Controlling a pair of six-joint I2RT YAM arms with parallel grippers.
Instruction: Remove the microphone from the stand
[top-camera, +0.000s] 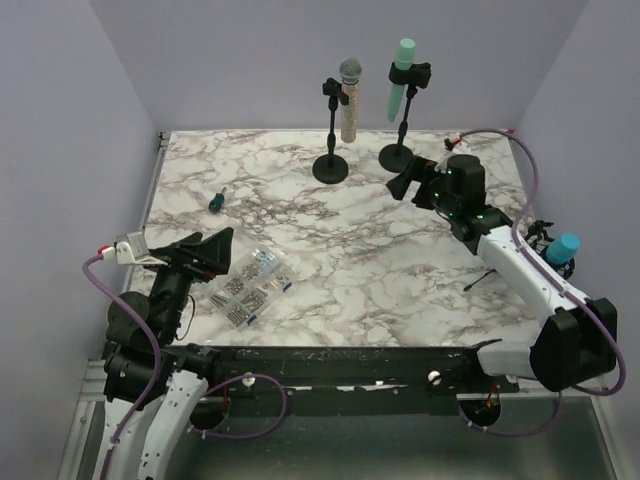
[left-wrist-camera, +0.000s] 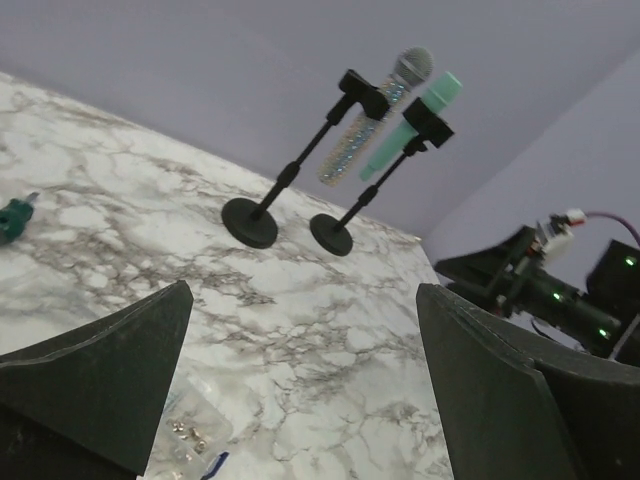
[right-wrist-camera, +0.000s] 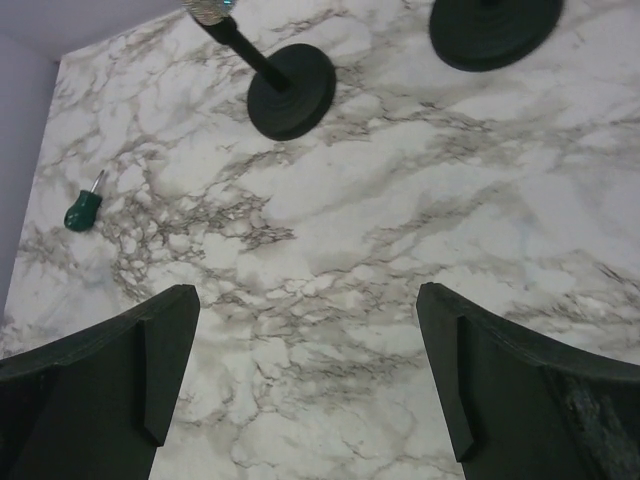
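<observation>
Where its stand (top-camera: 331, 168) clips it, the microphone (top-camera: 349, 100) glitters.

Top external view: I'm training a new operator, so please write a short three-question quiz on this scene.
1. True or false: the glittery microphone and the teal microphone are both held in their stands.
2. Of the left gripper and the right gripper, which is nearer the stands? A) left B) right C) equally near
3. Fill in: the green-handled tool lying on the marble table, left of the stands, is a ______.

Key: 1 true; 2 B; 3 screwdriver.
</observation>
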